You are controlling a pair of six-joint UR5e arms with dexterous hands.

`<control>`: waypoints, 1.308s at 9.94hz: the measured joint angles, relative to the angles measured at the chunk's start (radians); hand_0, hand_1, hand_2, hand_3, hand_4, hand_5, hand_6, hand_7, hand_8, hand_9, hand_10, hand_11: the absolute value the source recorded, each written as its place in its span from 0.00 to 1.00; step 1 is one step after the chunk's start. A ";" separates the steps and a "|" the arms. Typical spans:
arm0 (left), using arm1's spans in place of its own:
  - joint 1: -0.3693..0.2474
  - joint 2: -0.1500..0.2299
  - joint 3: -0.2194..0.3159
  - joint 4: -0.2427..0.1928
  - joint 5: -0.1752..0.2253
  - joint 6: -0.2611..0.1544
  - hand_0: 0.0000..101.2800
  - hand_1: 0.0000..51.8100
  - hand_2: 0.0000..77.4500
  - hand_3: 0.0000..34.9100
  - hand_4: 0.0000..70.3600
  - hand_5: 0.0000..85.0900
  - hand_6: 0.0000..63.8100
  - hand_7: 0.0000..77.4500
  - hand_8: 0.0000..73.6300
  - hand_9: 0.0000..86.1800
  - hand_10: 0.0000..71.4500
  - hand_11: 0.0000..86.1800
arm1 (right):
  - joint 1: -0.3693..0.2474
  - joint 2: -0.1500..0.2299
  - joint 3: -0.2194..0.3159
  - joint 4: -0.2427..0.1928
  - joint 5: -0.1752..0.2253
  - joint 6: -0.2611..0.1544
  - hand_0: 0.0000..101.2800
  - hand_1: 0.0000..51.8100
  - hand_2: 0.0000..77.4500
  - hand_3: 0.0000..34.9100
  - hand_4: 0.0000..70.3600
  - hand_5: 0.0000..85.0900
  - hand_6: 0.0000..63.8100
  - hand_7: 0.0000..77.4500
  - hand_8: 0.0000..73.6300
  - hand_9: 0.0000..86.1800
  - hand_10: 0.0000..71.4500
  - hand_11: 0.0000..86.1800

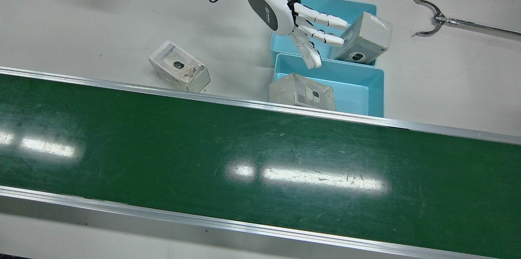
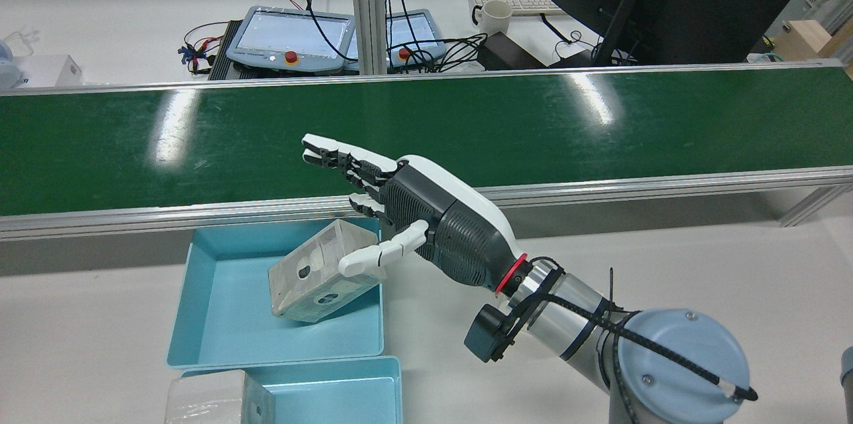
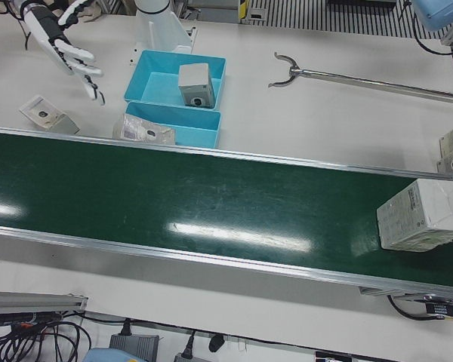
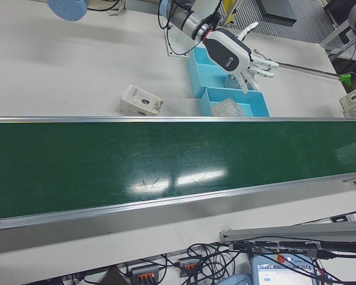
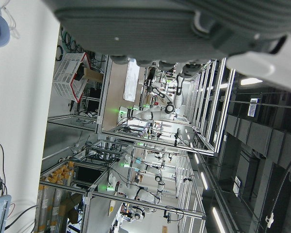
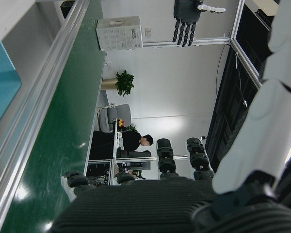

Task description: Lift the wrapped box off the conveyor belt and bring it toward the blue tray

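Left hand (image 6: 186, 14) barely visible; wrapped box (image 3: 425, 214) cropped at frame edge.

Robotics lab: conveyor belt (image 1: 260, 157), teach pendants (image 2: 290, 37).

We saw the white worktop (image 1: 81, 18) carrying two blue trays (image 1: 372, 88), a loose wrapped box (image 1: 179, 66), a metal claw tool (image 1: 431, 20) and the green conveyor belt (image 1: 260, 161).
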 joint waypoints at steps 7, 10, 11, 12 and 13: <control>0.000 0.000 0.000 0.000 0.000 0.000 0.00 0.00 0.01 0.00 0.00 0.01 0.00 0.01 0.01 0.00 0.01 0.00 | 0.637 -0.239 0.004 -0.045 -0.370 0.166 0.38 0.15 0.14 0.85 0.07 0.10 0.00 0.13 0.00 0.02 0.04 0.04; 0.000 0.000 0.000 0.000 0.000 0.000 0.00 0.00 0.01 0.00 0.00 0.01 0.00 0.01 0.01 0.00 0.00 0.00 | 0.780 -0.273 -0.041 -0.048 -0.412 0.186 0.37 0.15 0.14 0.85 0.08 0.12 0.00 0.13 0.00 0.02 0.05 0.06; 0.000 0.000 0.000 0.000 0.000 0.000 0.00 0.00 0.01 0.00 0.00 0.01 0.00 0.01 0.01 0.00 0.01 0.00 | 0.789 -0.276 -0.057 -0.046 -0.414 0.202 0.34 0.13 0.14 0.85 0.00 0.06 0.00 0.13 0.00 0.01 0.08 0.09; 0.000 0.000 0.000 0.000 0.000 0.000 0.00 0.00 0.01 0.00 0.00 0.01 0.00 0.01 0.01 0.00 0.00 0.00 | 0.794 -0.274 -0.077 -0.040 -0.414 0.219 0.34 0.13 0.14 0.85 0.00 0.06 0.00 0.13 0.00 0.01 0.08 0.09; 0.000 0.000 0.000 0.000 0.000 0.000 0.00 0.00 0.01 0.00 0.00 0.01 0.00 0.01 0.01 0.01 0.00 0.00 | 0.798 -0.263 -0.097 -0.034 -0.413 0.232 0.31 0.09 0.13 0.85 0.00 0.06 0.00 0.09 0.00 0.01 0.08 0.09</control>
